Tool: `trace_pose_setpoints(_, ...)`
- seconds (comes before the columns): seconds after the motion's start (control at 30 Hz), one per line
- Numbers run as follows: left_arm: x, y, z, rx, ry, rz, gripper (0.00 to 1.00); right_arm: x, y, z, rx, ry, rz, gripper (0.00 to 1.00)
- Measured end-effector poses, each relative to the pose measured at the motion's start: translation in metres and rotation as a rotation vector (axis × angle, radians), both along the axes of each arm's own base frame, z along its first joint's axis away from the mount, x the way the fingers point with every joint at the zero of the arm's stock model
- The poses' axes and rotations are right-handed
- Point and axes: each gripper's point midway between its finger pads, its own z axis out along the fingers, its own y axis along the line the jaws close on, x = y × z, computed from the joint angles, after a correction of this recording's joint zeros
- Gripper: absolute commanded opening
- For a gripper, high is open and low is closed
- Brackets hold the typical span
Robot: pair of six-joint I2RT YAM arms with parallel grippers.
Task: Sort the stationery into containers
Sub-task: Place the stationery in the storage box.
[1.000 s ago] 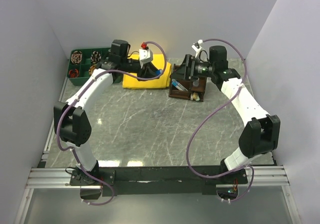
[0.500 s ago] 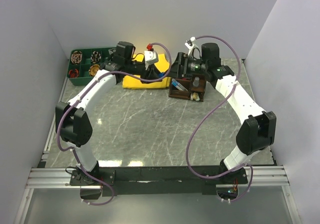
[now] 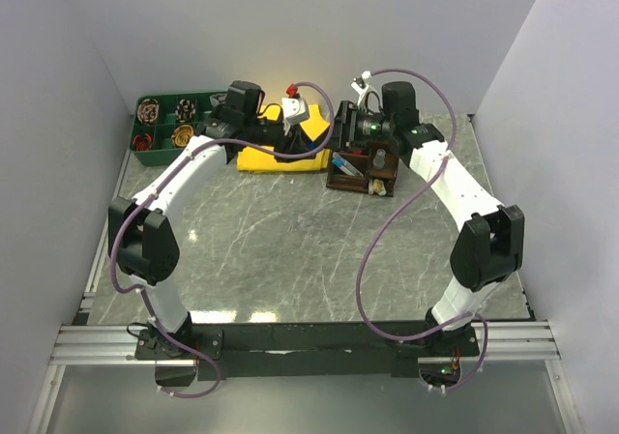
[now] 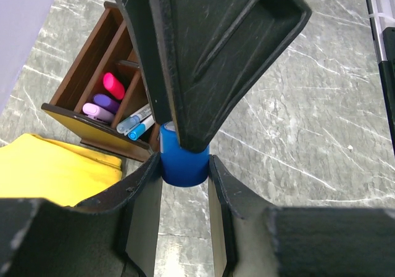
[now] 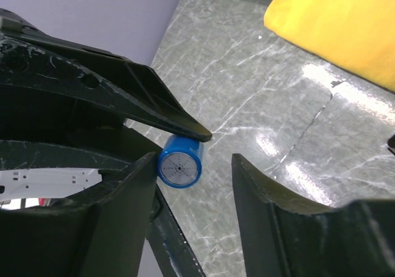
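- The blue marker (image 4: pixel 183 165) is held in mid-air where the two arms meet, not over any compartment. It looks like a hand-over from one arm to the other.
- The left gripper (image 4: pixel 185 175) pinches the marker. Both fingers press on opposite sides of the blue barrel, which sticks out past the fingertips. That grip probably leaves the free end for the other arm to take.
- The right gripper (image 5: pixel 192 165) is partly open and closing. Seen end-on from the right wrist, the marker sits between its jaws. It touches one finger and has a clear gap to the other, so this gripper holds nothing yet.
- From the left wrist, one of the right gripper's fingers (image 4: pixel 210 55) crosses just beyond the left jaws and hides the far end of the marker.
- The wooden organiser (image 4: pixel 86 124) lies beyond the left jaws and off to one side, on the marble table (image 4: pixel 308 104).
- A pink pen (image 4: pixel 113 84), a purple pen (image 4: pixel 106 102) and blue-tipped pens (image 4: pixel 137 126) already lie in its slots.
- The yellow cloth (image 4: pixel 55 166) lies below, just beside the left jaws.
- My guess is that the right jaws must close on the barrel before the left ones release, or the marker will drop.
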Motion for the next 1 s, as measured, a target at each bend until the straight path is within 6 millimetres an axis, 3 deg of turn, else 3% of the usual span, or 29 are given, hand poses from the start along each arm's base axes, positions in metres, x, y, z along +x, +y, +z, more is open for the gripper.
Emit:
trace_pose_setpoints(0.23,-0.001,-0.0018,0.0003,-0.001,-0.002,-0.003,0.01,-0.0032,0.0082,0.0048,0.015,-0.014,0.034,0.39)
trace_pose_setpoints(0.5,-0.0003,-0.0017,-0.0004,0.003,-0.002,0.001,0.01,-0.0039,0.0092,0.0045,0.011,-0.023,0.04,0.34)
trace_pose_setpoints(0.63,0.0,-0.002,-0.0013,0.007,0.0,0.007,0.01,-0.0039,0.0089,0.0027,0.008,-0.026,0.043,0.19)
trace_pose_setpoints(0.7,0.0,-0.0021,-0.0023,0.01,0.003,0.009,0.01,-0.0041,0.009,0.0019,0.008,-0.028,0.045,0.02)
trace_pose_setpoints(0.77,0.0002,-0.0024,-0.0028,0.012,0.003,0.012,0.01,-0.0042,0.009,0.0016,0.007,-0.031,0.047,0.0)
trace_pose_setpoints(0.83,0.0005,-0.0027,-0.0034,0.015,0.002,0.015,0.13,-0.004,0.0089,0.0012,0.004,-0.036,0.049,0.0)
trace_pose_setpoints(0.9,0.0018,-0.0029,-0.0042,0.021,0.003,0.027,0.35,-0.0033,0.0085,0.0007,0.0,-0.044,0.049,0.0)
trace_pose_setpoints(0.93,0.0021,-0.0034,-0.0046,0.024,0.003,0.031,0.51,-0.0031,0.0081,0.0006,-0.003,-0.048,0.049,0.0)
trace_pose_setpoints(0.97,0.0033,-0.0036,-0.0052,0.028,0.004,0.042,0.99,-0.0027,0.0073,0.0006,-0.007,-0.056,0.049,0.0)
trace_pose_setpoints(1.0,0.0054,-0.0035,-0.0056,0.032,0.001,0.055,0.99,-0.0023,0.0062,0.0006,-0.012,-0.063,0.048,0.0)
